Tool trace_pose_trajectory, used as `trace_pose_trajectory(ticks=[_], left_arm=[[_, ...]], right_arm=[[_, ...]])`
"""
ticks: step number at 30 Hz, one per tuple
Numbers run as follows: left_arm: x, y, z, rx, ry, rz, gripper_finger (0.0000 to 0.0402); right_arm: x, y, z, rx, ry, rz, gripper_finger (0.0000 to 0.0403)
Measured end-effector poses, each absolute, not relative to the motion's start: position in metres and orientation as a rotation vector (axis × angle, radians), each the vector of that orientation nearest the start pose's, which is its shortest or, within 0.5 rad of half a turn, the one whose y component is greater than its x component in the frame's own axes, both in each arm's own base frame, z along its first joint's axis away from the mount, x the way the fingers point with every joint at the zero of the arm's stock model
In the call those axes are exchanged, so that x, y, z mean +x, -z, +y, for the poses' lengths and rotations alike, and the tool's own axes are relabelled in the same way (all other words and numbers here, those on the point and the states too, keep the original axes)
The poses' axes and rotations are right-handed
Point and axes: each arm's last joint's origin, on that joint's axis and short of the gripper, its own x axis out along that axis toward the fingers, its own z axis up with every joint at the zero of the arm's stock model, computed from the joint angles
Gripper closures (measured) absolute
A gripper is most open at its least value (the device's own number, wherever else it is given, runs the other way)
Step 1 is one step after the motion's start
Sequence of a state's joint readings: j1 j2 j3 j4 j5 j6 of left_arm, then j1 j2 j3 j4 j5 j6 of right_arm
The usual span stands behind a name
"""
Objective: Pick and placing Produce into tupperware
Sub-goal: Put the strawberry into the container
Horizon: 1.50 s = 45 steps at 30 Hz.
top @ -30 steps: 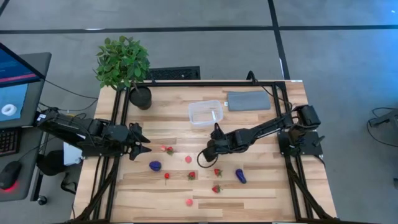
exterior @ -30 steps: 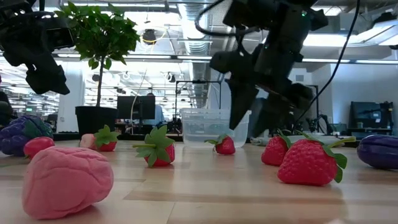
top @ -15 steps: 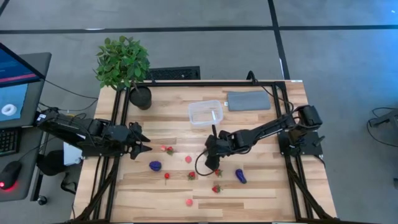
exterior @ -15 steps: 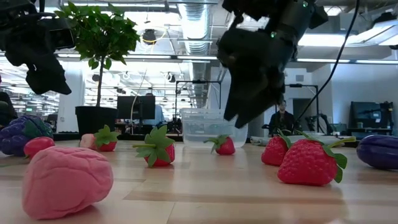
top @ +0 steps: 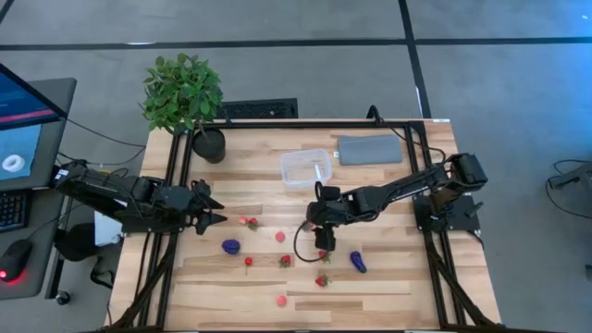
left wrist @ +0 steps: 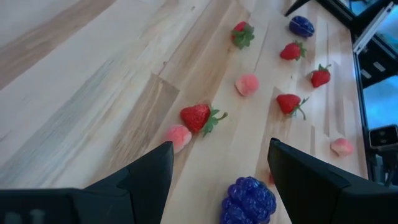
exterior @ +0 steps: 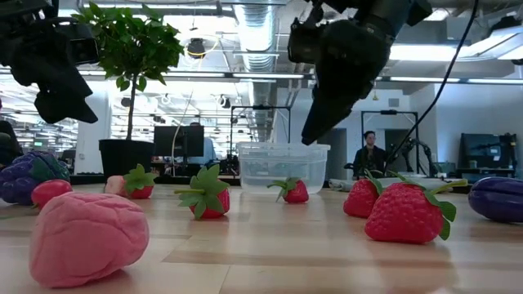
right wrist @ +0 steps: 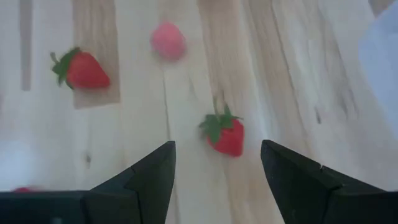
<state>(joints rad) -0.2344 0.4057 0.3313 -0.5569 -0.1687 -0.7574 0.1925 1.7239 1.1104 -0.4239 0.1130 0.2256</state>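
Jaws of both arms are held apart and empty. On the desk (top: 388, 277), the right arm has been raised a little over the last second and its wrist turned, almost in place over the scattered produce, so that the right jaws (top: 322, 242) now hang above a strawberry (right wrist: 225, 133), which is framed between the two dark fingers in the right wrist view but not yet touched. The left jaws (top: 215, 218) have been kept where they were, raised at the left side of the desk and aimed at a strawberry (left wrist: 198, 116) with a pink piece (left wrist: 178, 135) just beside it. The tupperware, a clear box behind the fruit and beside the grey pad (top: 369, 149), appears empty, and nothing has been lifted from the desk. The shift is judged to be the approach to a first pick: a descent and a closing of the right jaws on that strawberry remain to be done. A purple piece (top: 230, 246) and another (top: 357, 262) lie untouched.
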Motion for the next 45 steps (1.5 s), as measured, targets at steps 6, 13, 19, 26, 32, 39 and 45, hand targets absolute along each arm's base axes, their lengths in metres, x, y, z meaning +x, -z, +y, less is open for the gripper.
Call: trace_pose_trajectory(ticks=[6, 13, 19, 26, 32, 39, 45], left_arm=[[0.103, -0.193, -0.019, -0.622, -0.198, 0.592, 0.0152], [0.103, -0.193, -0.019, -0.624, -0.203, 0.582, 0.0152], [0.103, -0.194, -0.018, -0.616, -0.228, 0.569, 0.0152], [0.103, -0.194, -0.017, -0.612, -0.241, 0.563, 0.0152], [0.103, -0.194, -0.017, -0.610, -0.246, 0.561, 0.0152], [0.103, -0.194, -0.017, -0.608, -0.248, 0.560, 0.0152], [0.103, -0.194, -0.017, -0.610, -0.246, 0.555, 0.0152]], right_arm=[[0.339, -0.186, 0.063, -0.022, -0.001, 1.035, 0.0143], [0.341, -0.186, 0.058, -0.083, -0.044, 1.034, 0.0143], [0.343, -0.186, 0.050, -0.089, -0.047, 1.031, 0.0143], [0.345, -0.184, 0.045, -0.080, -0.070, 1.029, 0.0143], [0.345, -0.184, 0.045, -0.091, -0.099, 1.024, 0.0143], [0.350, -0.175, 0.045, -0.075, -0.105, 1.031, 0.0143], [0.355, -0.168, 0.050, -0.050, -0.117, 1.035, 0.0143]])
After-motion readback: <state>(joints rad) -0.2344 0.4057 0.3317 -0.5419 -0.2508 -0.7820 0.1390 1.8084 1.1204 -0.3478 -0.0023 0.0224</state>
